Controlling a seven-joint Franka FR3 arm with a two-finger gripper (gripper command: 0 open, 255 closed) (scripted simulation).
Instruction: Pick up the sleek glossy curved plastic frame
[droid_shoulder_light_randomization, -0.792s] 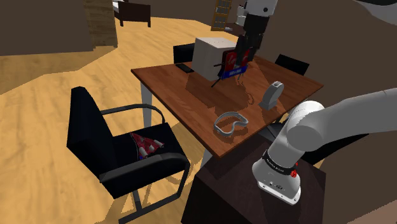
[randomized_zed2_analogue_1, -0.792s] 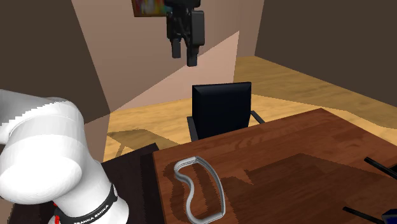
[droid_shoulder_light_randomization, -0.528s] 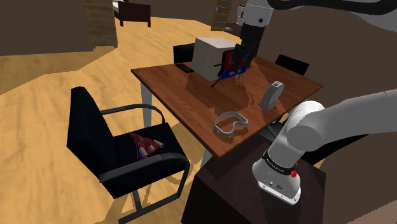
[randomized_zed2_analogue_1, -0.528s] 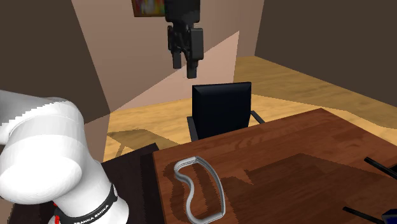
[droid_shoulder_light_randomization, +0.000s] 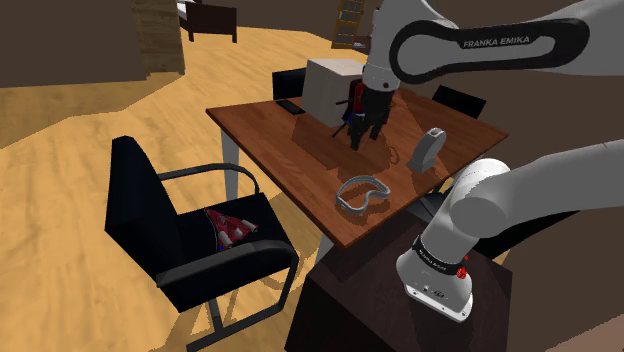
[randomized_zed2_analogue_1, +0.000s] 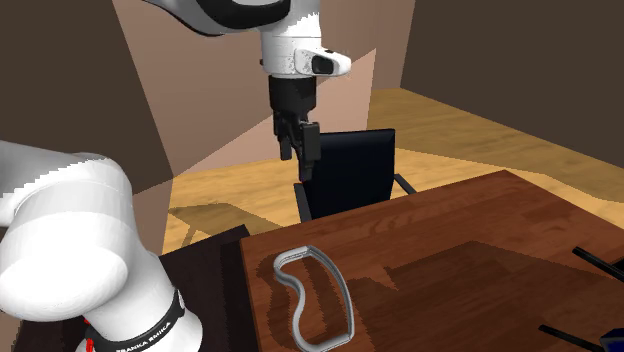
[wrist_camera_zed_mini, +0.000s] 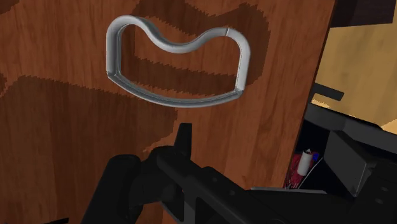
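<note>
Grey and glossy, the frame (wrist_camera_zed_mini: 181, 100) lies flat on the wooden tabletop (droid_shoulder_light_randomization: 270, 130), close to the edge nearest the stand (droid_shoulder_light_randomization: 345, 310). Lying flat, its thin rim is open to a grasp from above, and the hollow inside the loop leaves room for one finger on each side of a bar.

The pincer (randomized_zed2_analogue_1: 297, 165) hangs in the air above the tabletop, pointing down, its two fingers apart and nothing between them. In the wrist view the frame lies ahead of it, so the hand is looking at the frame but is not yet over it. In the shoulder view the two are well apart: the pincer is over the middle of the tabletop and the frame is nearer the stand. I judge this to be the approach, with the grasp not yet begun.

Around them:
- A white box (droid_shoulder_light_randomization: 335, 85) stands on the far part of the tabletop, with a red-and-blue thing (droid_shoulder_light_randomization: 349, 113) just beside it; what that thing is I cannot tell.
- A grey upright piece (droid_shoulder_light_randomization: 430, 148) stands near the edge on the shoulder view's right.
- A black armchair (droid_shoulder_light_randomization: 190, 235) beside the tabletop carries a red-and-white thing (droid_shoulder_light_randomization: 230, 228) on its seat.
- Another black chair (randomized_zed2_analogue_1: 350, 170) stands behind the pincer in the second exterior view.

Nothing rests on the wood between pincer and frame, so the way looks open. The likelier trouble is the rim itself, which is thin, curved and smooth, and may slip unless the fingers close squarely across one bar.
</note>
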